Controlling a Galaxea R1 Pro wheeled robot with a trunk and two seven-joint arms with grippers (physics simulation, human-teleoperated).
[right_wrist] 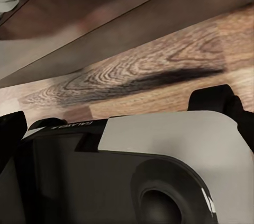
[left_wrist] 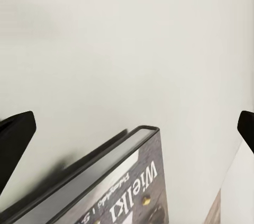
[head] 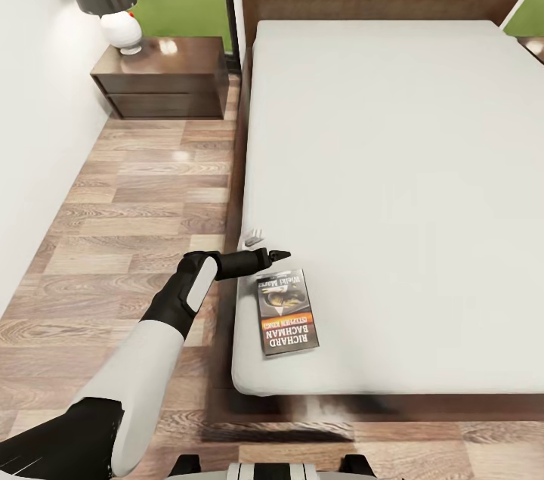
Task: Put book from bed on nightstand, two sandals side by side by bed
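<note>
Book (head: 286, 311) on pale bed (head: 393, 162)

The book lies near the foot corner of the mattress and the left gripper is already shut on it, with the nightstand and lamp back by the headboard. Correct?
Not quite. The left gripper is open and holds nothing: the left wrist view shows its fingers spread wide apart, with the book lying flat on the mattress between them. The rest stands: nightstand and lamp sit by the headboard.

book (head: 286, 312) flat on bed (head: 393, 162), near corner
</note>
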